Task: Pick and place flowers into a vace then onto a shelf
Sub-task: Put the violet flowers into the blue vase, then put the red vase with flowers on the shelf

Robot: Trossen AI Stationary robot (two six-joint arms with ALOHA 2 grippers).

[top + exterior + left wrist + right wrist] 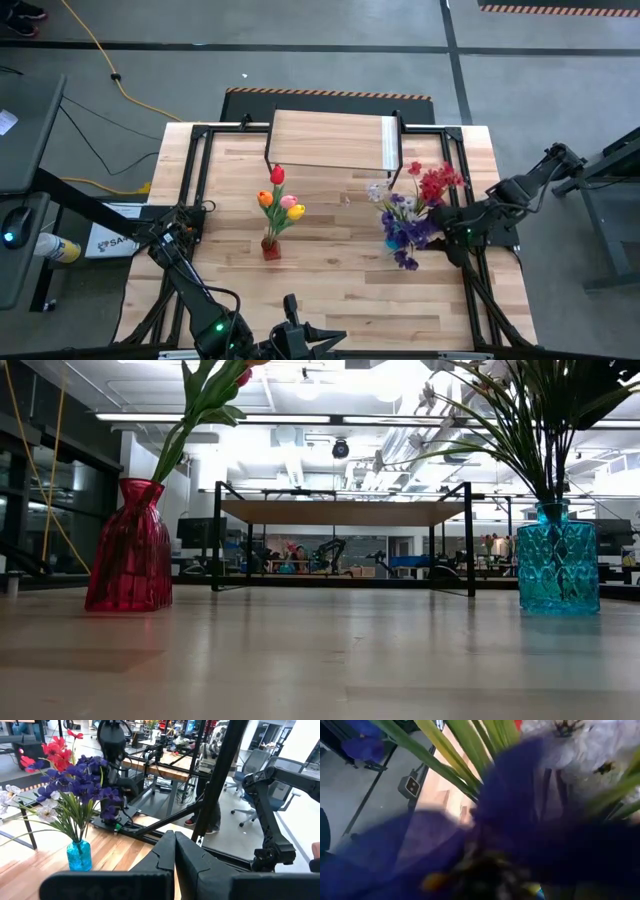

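Care with the spray bouquet comes first: judging by the high view, the right tool [452,236] sits at the edge of the purple, white and red flowers [415,205] in the blue vase [392,243], so any grasp should take the vase body low, clear of the stems, and lift straight before carrying toward the shelf [332,141], which stands beyond the tool across the tabletop [330,290]. Whether this tool is wide or narrow I cannot tell. The tulips [281,200] in the red vase [270,248] stand well off to its side.

Low view: both vases rest upright on the tabletop, red vase [130,546] and blue vase [557,557] flanking the shelf [340,510] behind them; neither tool shows.

Left wrist view: the left tool [174,851], narrow with fingers pressed together, waits well apart from the blue vase [79,855].

Right wrist view: purple petals [530,800] and green stems [455,755] fill the frame, right against the right tool.
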